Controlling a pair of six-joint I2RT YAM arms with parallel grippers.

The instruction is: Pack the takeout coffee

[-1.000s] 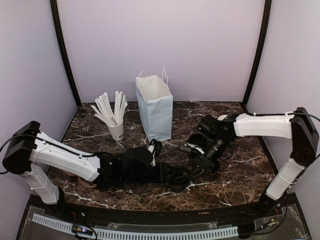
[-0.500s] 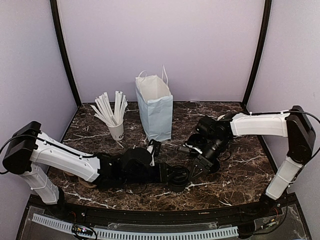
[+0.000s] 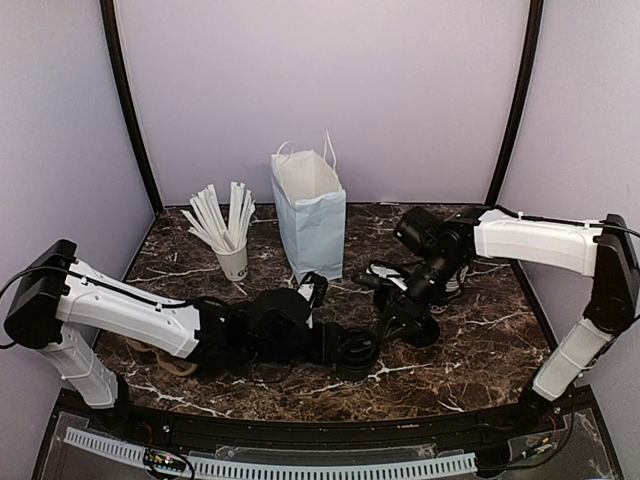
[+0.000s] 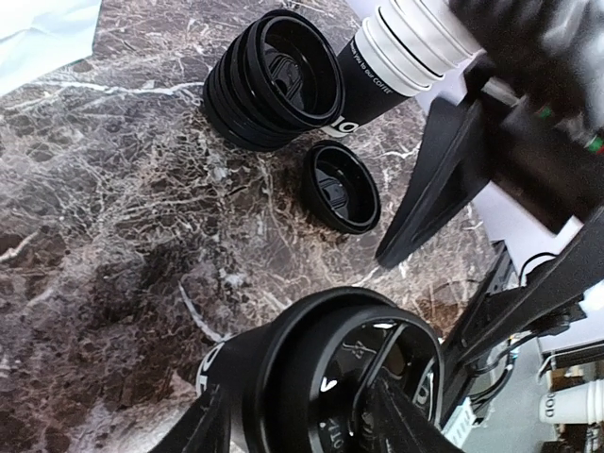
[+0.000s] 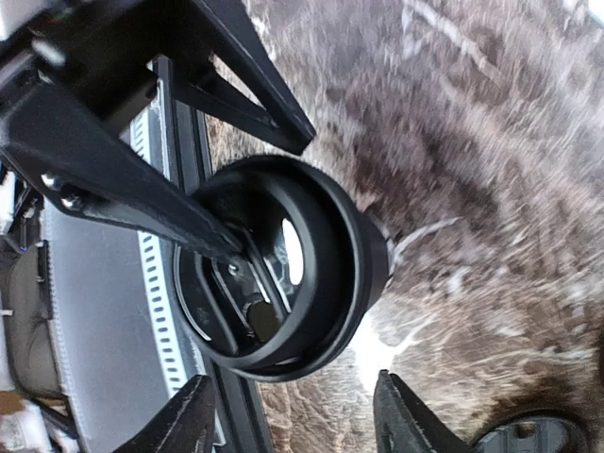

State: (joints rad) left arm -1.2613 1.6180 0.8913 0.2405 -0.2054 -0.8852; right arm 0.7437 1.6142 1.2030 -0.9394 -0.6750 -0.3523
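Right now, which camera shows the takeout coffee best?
Right wrist: the takeout coffee shows nearly whole, with its lid rim and dark wall. Left wrist has it close but crops it at the bottom edge. Top external gives only a dark blob.

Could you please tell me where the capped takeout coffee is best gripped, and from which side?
Probably the paper wall of the takeout coffee, just below its lid, coming in level from the left arm's side. It appears to stand upright, the round wall suits an opposed pinch, and a squeezed lid might pop off. The left gripper is higher, up at the lid.
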